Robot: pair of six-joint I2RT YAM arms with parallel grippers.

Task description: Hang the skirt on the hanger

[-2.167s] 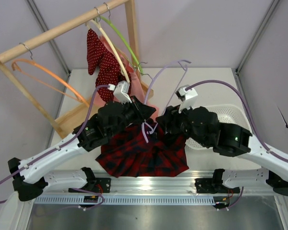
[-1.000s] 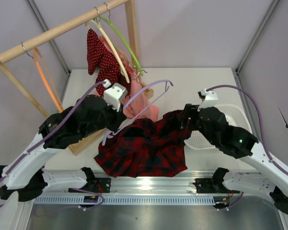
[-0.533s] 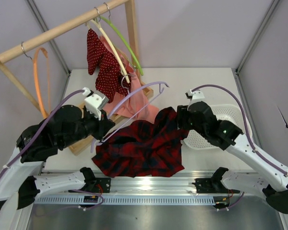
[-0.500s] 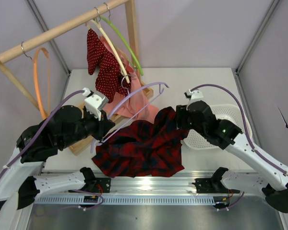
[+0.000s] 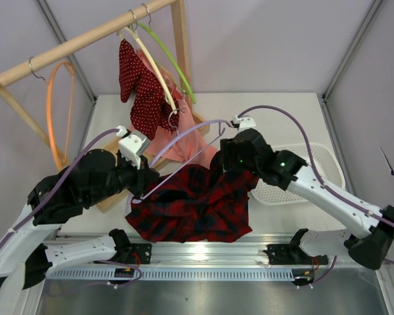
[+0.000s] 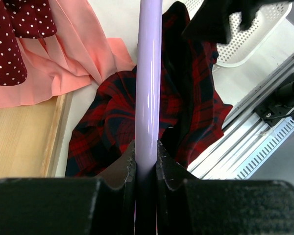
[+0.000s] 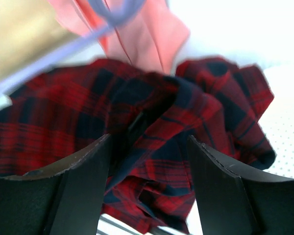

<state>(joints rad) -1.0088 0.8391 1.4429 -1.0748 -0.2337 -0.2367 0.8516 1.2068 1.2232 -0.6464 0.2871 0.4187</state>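
The plaid skirt (image 5: 190, 207) lies crumpled on the table near the front edge, with its upper right part bunched up. My left gripper (image 5: 139, 187) is shut on the lavender hanger (image 5: 184, 139), which slants up and right over the skirt. In the left wrist view the hanger's bar (image 6: 149, 73) runs straight out of the shut jaws above the skirt (image 6: 112, 117). My right gripper (image 5: 224, 164) is open just above the skirt's raised part. In the right wrist view the skirt (image 7: 186, 112) lies beyond the wide-apart fingers (image 7: 83, 186), and the hanger (image 7: 117, 14) is blurred at the top.
A wooden rack (image 5: 85, 39) at the back left carries an orange hanger (image 5: 56, 111), a cream hanger (image 5: 151, 62), a green hanger (image 5: 173, 62), a red dotted garment (image 5: 141, 92) and a pink garment (image 5: 180, 141). A white basket (image 5: 308, 174) sits on the right.
My right arm has come down near the hanger's far end. My left arm has shifted well to the left with the hanger. The orange hanger has swung on the rail.
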